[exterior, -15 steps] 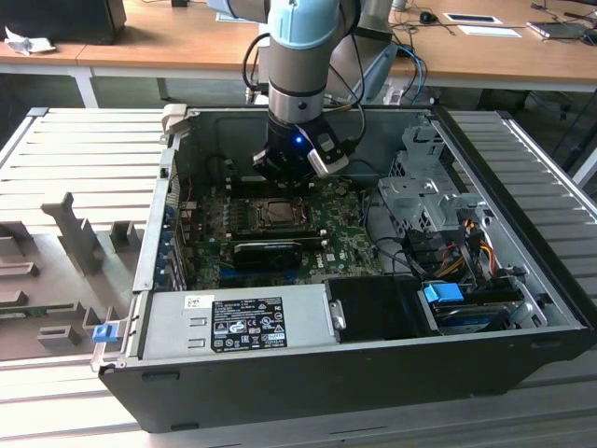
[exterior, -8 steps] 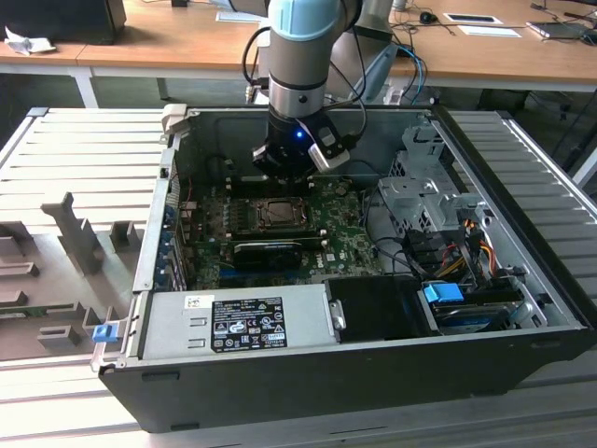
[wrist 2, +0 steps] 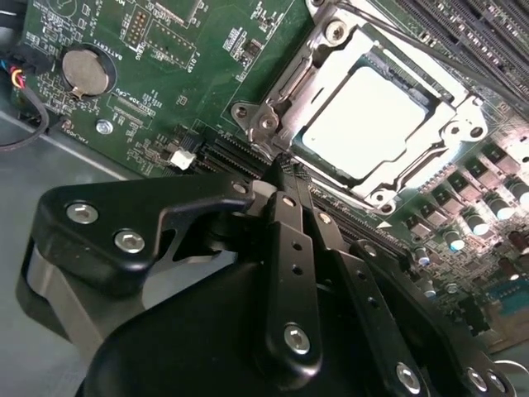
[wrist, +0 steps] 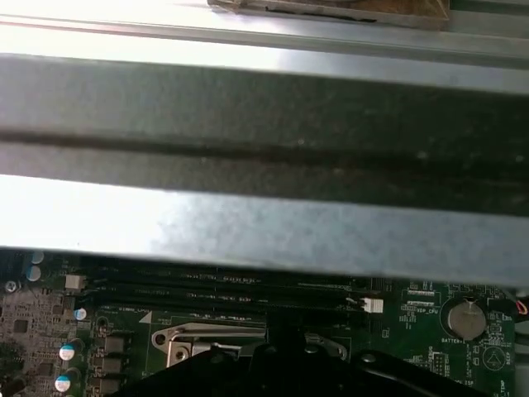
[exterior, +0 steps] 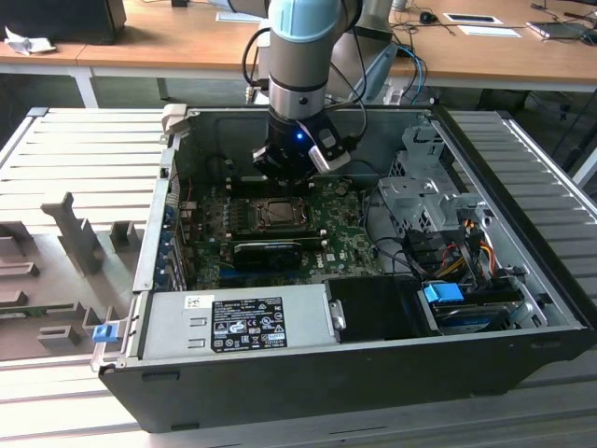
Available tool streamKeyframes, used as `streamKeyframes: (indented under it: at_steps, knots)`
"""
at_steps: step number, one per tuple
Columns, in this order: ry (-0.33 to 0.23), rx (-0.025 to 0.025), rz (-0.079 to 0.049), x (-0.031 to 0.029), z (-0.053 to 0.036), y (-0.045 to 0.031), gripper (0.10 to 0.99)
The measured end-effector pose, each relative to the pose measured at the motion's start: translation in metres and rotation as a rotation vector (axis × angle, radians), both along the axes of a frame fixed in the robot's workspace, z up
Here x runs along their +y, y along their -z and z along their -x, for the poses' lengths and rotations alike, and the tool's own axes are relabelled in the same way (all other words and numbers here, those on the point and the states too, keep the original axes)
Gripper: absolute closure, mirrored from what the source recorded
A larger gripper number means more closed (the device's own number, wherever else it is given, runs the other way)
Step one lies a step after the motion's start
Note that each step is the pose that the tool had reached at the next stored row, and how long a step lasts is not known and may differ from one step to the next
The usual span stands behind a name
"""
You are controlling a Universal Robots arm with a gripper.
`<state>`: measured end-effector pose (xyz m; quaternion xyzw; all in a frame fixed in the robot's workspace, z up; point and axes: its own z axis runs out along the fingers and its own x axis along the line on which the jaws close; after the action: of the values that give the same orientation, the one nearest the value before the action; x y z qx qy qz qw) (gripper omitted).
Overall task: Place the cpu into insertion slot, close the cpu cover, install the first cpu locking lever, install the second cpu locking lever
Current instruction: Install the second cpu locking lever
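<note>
Open computer case (exterior: 522,233) on a slatted metal table (exterior: 84,159), seen in the exterior view. Green motherboard (exterior: 350,238) on the case floor; power supply (exterior: 238,322) along the case's near edge; drive cage with a blue tab (exterior: 444,292) at its near corner on the exterior view's right. Robot arm descends into the case from the far edge; gripper (exterior: 284,175) hangs just above the board, beside the far edge of the insertion slot (exterior: 276,215). In the second wrist view the cpu (wrist 2: 376,122), pale metal top, lies flat inside the insertion slot, and the cpu cover (wrist 2: 331,78), a silvery frame, lies down around it with the chip showing through its window. Gripper (wrist 2: 285,165): black fingers (wrist 2: 291,248) drawn together to a narrow tip, nothing between them, tip close to the corner of the cover; contact cannot be told. Coin battery (wrist 2: 85,69) sits well apart on the board. The first wrist view shows the case wall (wrist: 264,223) and memory slots (wrist: 223,289).
</note>
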<state>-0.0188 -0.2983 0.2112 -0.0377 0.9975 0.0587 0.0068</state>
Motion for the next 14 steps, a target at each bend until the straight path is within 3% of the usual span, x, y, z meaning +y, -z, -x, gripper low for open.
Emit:
streamKeyframes:
  at_steps: [11, 14]
  knots:
    - [0.0, 0.0001, 0.0, -0.0071, 0.0, -0.0007, 0.98]
    - [0.0, 0.0, 0.0, -0.0072, 0.0, -0.0081, 0.98]
